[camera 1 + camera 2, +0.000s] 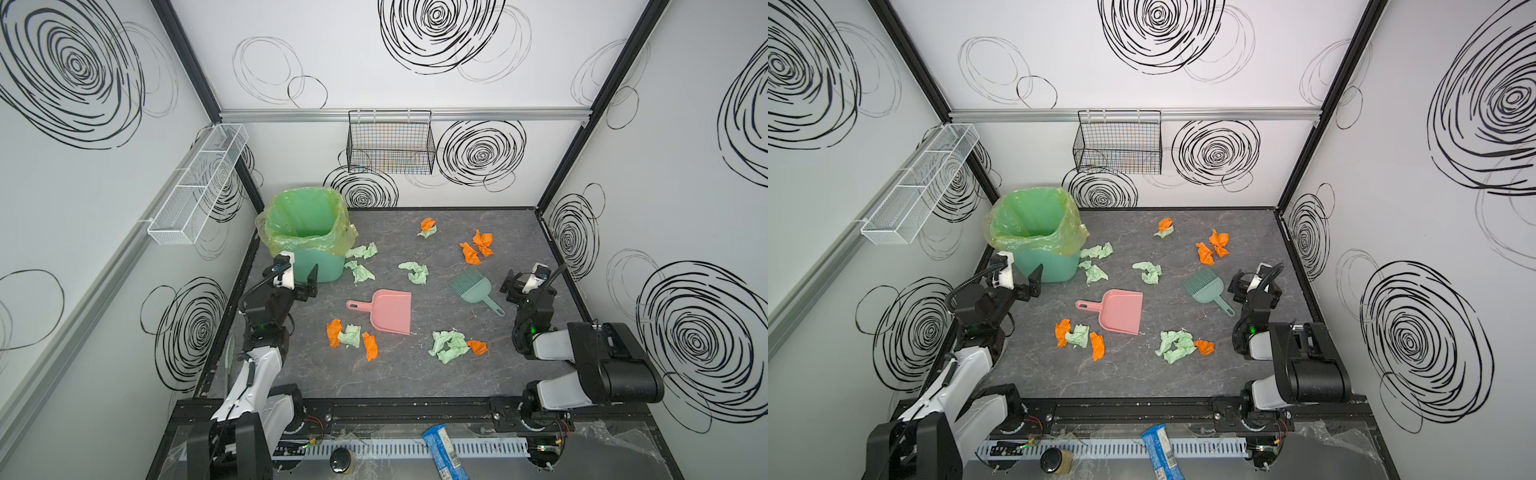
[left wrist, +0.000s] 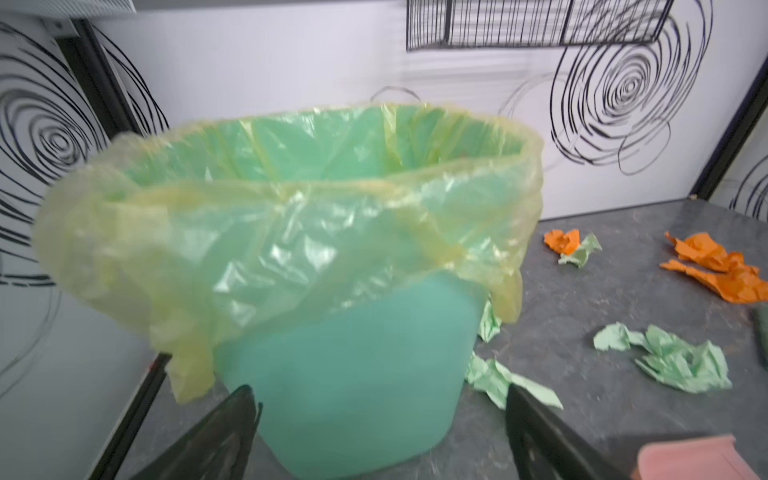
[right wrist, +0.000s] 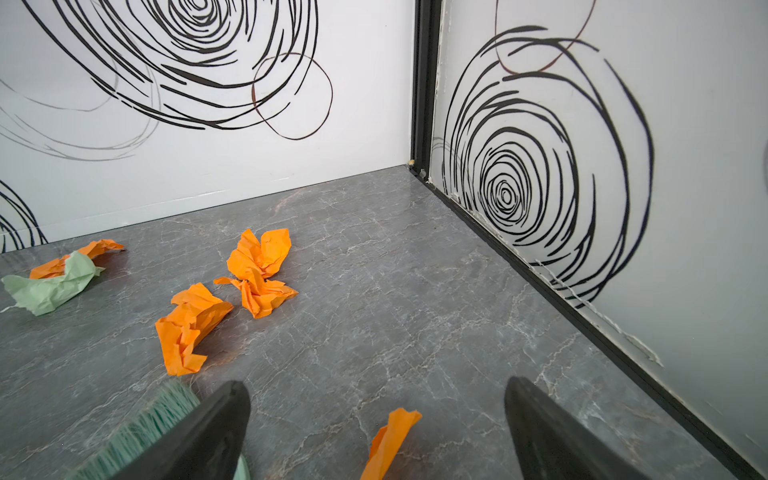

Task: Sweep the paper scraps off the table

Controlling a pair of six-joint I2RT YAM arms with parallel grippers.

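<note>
Both my grippers were empty. The left gripper [image 2: 379,392] stood with jaws wide, close before the wall of the bin [image 1: 328,266]; whether it touched, I could not tell. The right gripper [image 3: 376,386] stood equally wide above the table [image 1: 374,382], with the brush [image 1: 471,284] just beside one jaw. The paper scraps [image 1: 413,272] lay scattered over the table in several clusters. The dustpan [image 1: 392,311] lay flat mid-table, unheld.

Risks, in my judgement:
- A careless left swing could shove or tip the light bin, or snag its loose liner.
- The brush handle lies flat, so a shallow grip could slip.
- One orange scrap [image 3: 390,440] beneath my right jaws could get pinched along with it.
- An unsteadied dustpan would likely slide under the stroke.
- Hard strokes would flick the scraps.
</note>
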